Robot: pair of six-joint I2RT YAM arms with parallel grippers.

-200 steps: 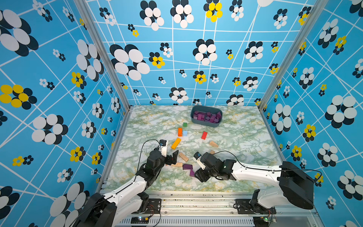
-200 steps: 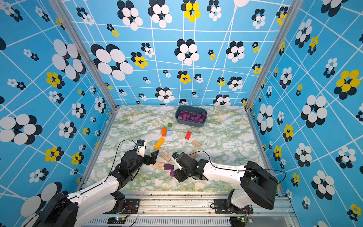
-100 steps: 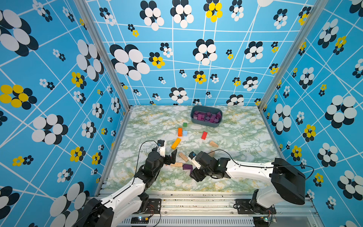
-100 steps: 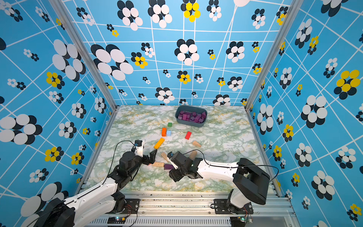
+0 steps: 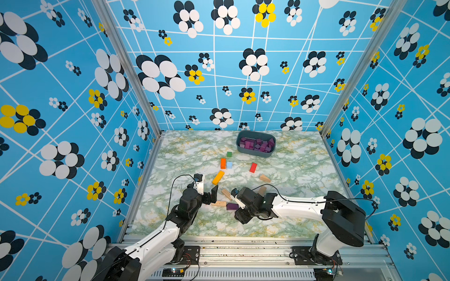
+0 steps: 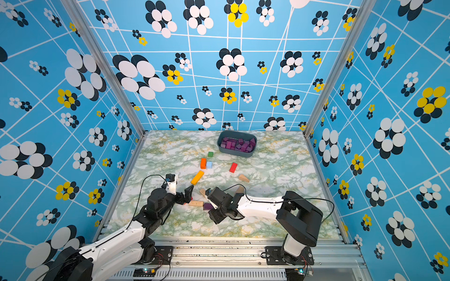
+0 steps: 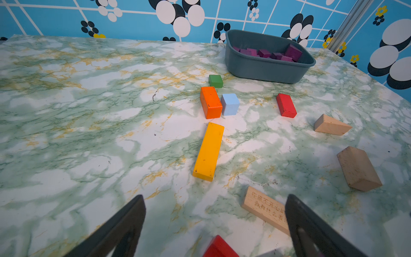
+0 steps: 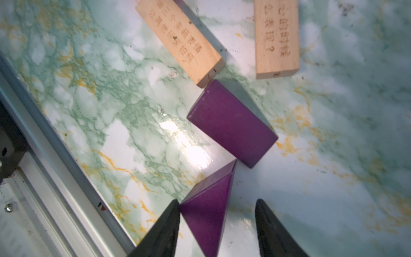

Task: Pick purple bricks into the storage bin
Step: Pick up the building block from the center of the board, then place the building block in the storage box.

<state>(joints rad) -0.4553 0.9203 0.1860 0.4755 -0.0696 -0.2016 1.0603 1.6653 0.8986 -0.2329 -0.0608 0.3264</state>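
On the green-veined marble table [image 5: 185, 150], the right gripper [image 8: 216, 207] straddles a purple wedge [image 8: 206, 213], jaws unclenched, one finger [image 8: 164, 227] touching it. A purple bar [image 8: 231, 126] lies just beyond. The left gripper [image 7: 214, 197] gapes wide, holding nothing. Around lie four tan blocks [image 7: 264, 208], two red blocks [image 7: 286, 105], one yellow bar [image 7: 209, 151], one orange block [image 7: 210, 102], one light-blue cube [image 7: 230, 104] and one green cube [image 7: 215, 80]. Farther off, the storage bin [image 5: 255, 153] holds heaped purple bricks [image 5: 255, 144], before blue flowered walls [image 5: 219, 73].

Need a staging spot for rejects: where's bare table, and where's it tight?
Bare: the table strip from the left wall to the orange block and yellow bar; the far left corner beside the storage bin; the stretch right of the red block and tan wedge. Tight: near centre, where tan bars and two purple bricks bunch.
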